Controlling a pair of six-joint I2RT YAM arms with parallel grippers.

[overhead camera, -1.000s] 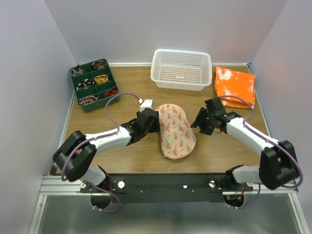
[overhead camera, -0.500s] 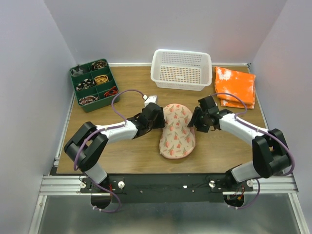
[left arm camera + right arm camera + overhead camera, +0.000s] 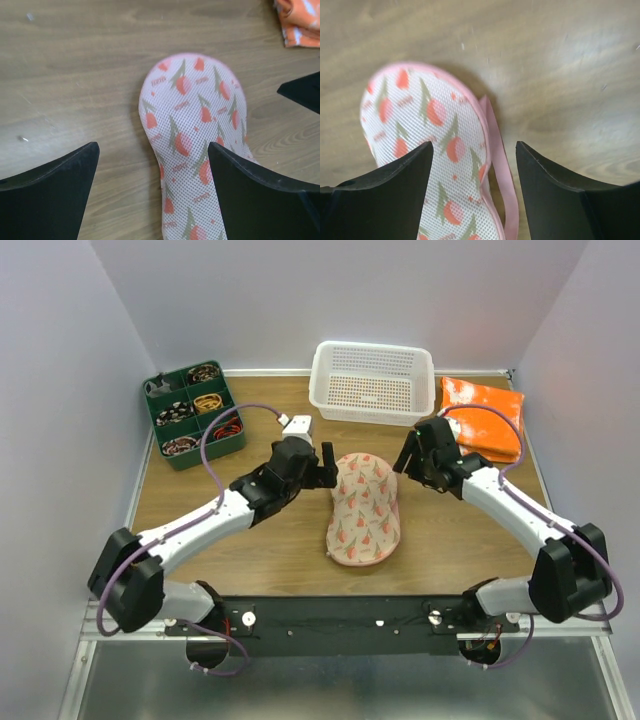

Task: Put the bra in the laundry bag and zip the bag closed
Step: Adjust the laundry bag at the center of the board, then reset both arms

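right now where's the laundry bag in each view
Top external: laundry bag just right of centre.
Left wrist: centre, running down to the bottom edge.
Right wrist: lower left, running off the bottom edge.
Shared landmark: orange cloth, upper right in top external and left wrist; not in right wrist.

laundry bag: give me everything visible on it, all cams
The laundry bag is a pale pink bean-shaped pouch: white mesh shell printed with red-orange fruit on green stems, pink trim round the rim, a thin pink loop at one side. It looks shut, though the zipper cannot be made out. It lies flat on the table, long axis running near to far. The left gripper and right gripper, both open, flank its far end; contact cannot be told.
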